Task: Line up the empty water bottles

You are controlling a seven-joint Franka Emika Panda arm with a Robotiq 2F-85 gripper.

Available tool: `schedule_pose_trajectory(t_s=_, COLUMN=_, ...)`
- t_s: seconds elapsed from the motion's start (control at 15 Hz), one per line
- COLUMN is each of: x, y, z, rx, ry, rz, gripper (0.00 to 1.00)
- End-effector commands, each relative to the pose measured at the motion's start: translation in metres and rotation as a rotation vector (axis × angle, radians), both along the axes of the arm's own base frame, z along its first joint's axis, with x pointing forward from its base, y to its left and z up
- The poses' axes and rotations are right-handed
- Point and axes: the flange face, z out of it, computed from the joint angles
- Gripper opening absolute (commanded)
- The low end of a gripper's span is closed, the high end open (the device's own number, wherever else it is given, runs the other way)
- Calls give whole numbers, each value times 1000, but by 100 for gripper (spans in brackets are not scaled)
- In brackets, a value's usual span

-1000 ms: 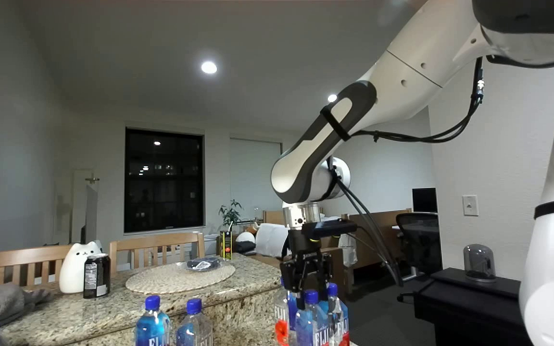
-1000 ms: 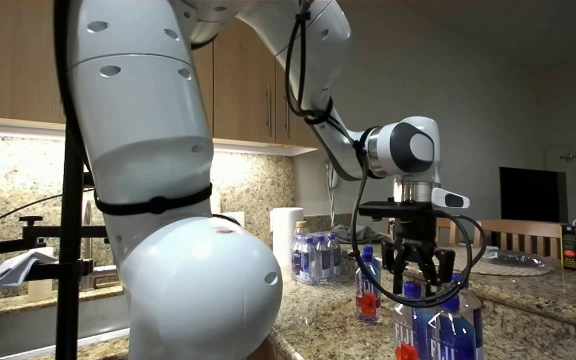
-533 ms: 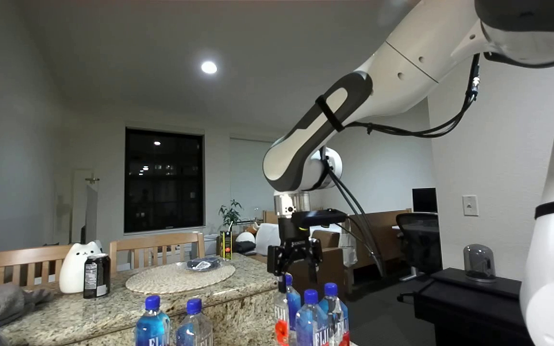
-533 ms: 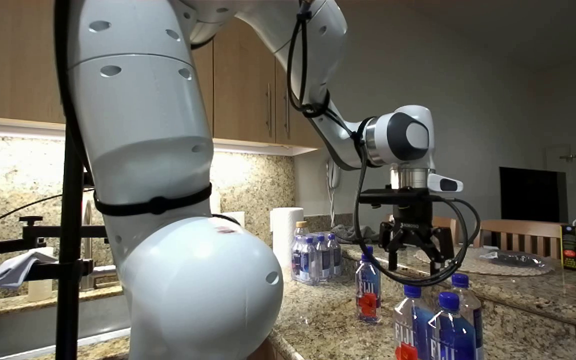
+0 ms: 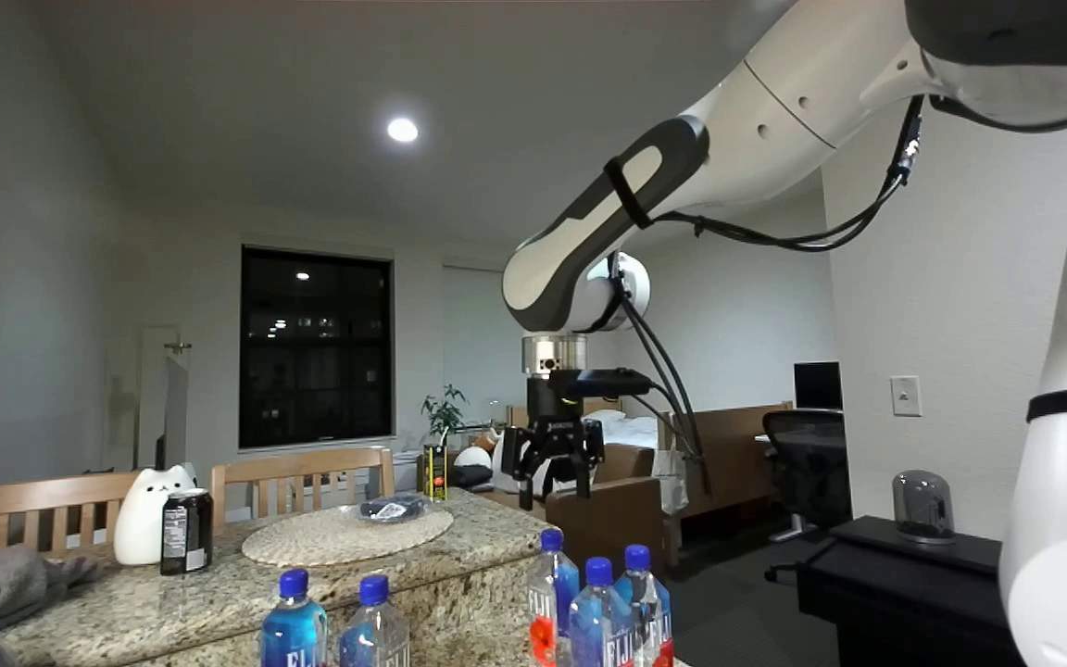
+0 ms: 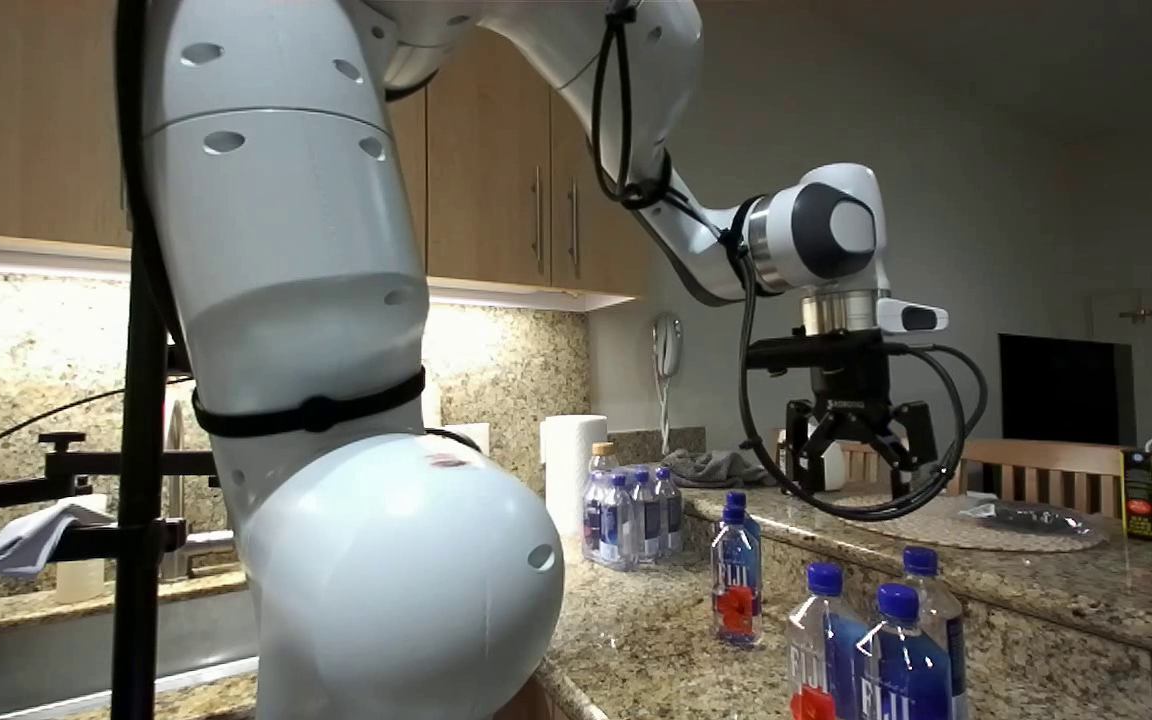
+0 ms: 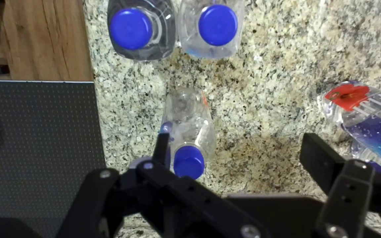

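My gripper is open and empty above a group of clear bottles with blue caps. It also shows open in an exterior view and in the wrist view. Three bottles stand upright close together: one with a red mark, a front one and one beside it. Two more bottles stand apart, a blue-tinted one and a clearer one. In the wrist view one bottle lies below the left finger, two caps show at the top, and a red-flowered bottle is partly hidden at right.
More bottles stand together by a paper towel roll. A raised granite ledge runs behind the bottles, with a placemat, black can and white cat figure on it. The counter edge shows in the wrist view.
My gripper has risen from among the caps of the three-bottle group to well above them, shifting slightly left in the view with the can. The bottles stand where they were.
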Motion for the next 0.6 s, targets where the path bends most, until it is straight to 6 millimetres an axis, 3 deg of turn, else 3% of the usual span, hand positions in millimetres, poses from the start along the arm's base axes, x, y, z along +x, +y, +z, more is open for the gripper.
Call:
schedule_pose_trajectory(t_s=0.0, x=8, y=-13, z=-4, rx=15, ry=-3, rz=-55, gripper=100)
schedule_pose_trajectory(t_s=0.13, x=13, y=-17, z=-2, rx=35, ry=-29, rz=-110, gripper=100)
schedule_pose_trajectory(t_s=0.27, x=17, y=-9, z=1, rx=61, ry=-59, rz=-119, gripper=100)
schedule_pose_trajectory(t_s=0.53, x=40, y=33, z=5, rx=82, ry=-109, rz=11, gripper=100)
